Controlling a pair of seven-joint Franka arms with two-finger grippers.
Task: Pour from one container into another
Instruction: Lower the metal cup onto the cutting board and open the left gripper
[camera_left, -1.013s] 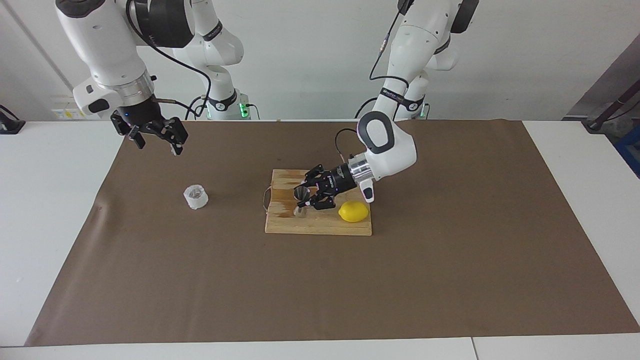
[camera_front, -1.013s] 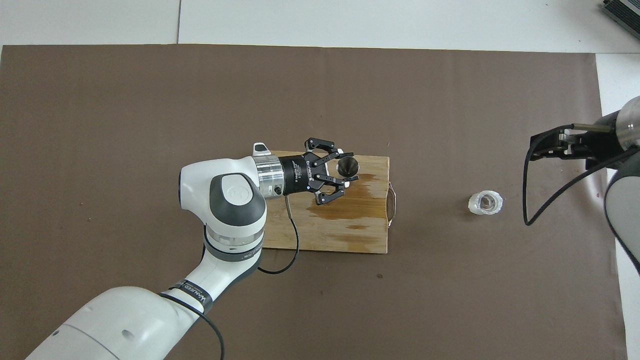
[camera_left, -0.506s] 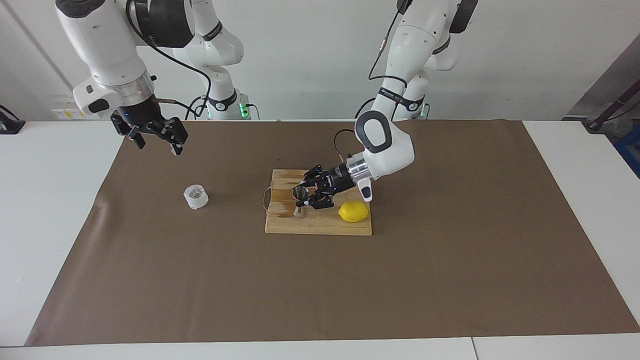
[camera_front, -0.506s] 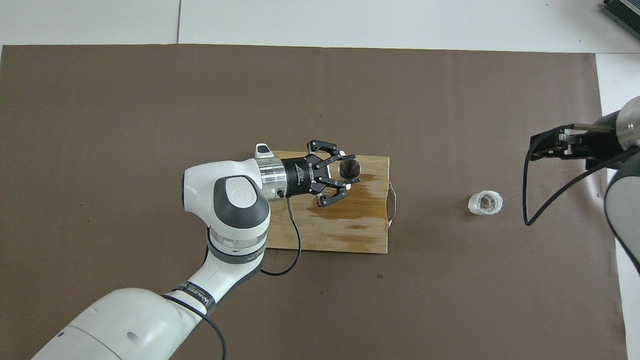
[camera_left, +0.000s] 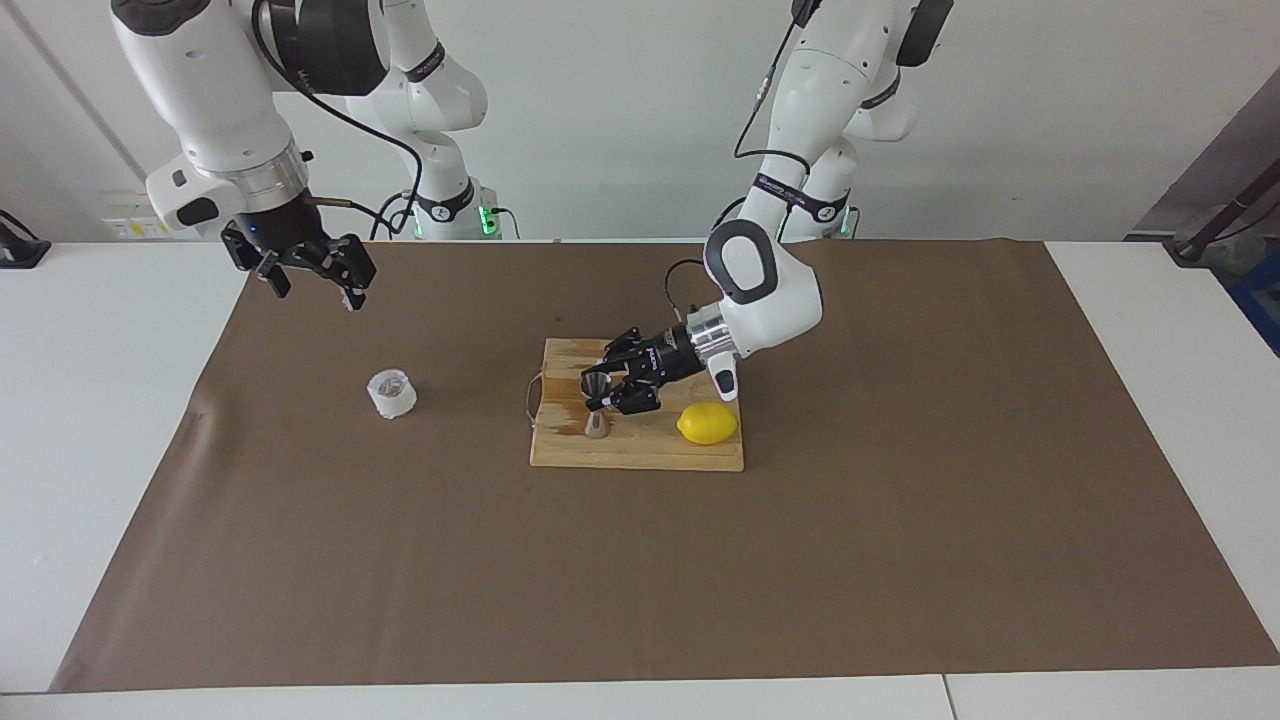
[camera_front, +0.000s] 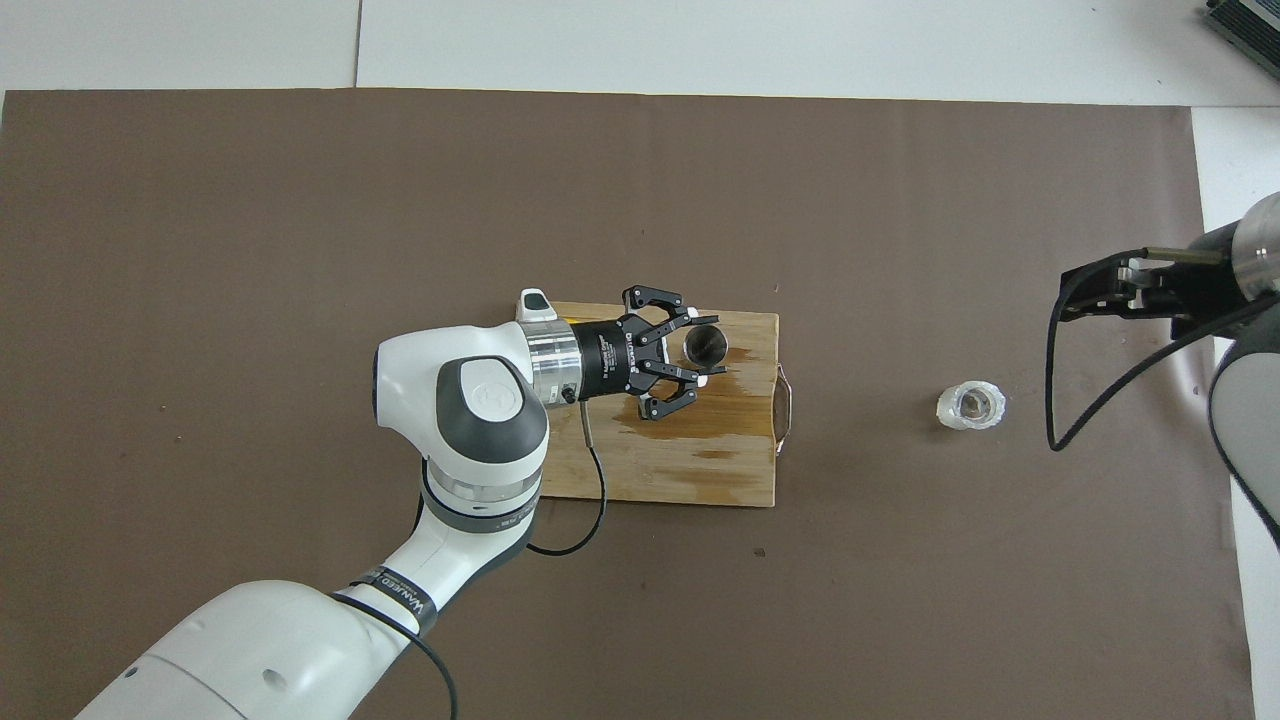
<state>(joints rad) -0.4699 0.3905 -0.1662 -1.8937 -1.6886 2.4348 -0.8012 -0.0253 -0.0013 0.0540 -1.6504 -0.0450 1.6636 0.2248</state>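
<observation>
We see the steel jigger (camera_left: 597, 406) upright on the cutting board (camera_left: 640, 452), being released by the left gripper (camera_left: 606, 390); the right gripper (camera_left: 318, 272) hangs open above the white cup (camera_left: 391, 393).

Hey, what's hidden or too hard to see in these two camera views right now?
- Lemon: hidden in the overhead view under the left arm's wrist.
- White cup: its contents are too small to tell in either view.
- Jigger, at the left gripper: bowl looks dark from overhead; whether it holds liquid is unclear.
- Right gripper: in the overhead view, mostly covered by its own wrist and cable.
</observation>
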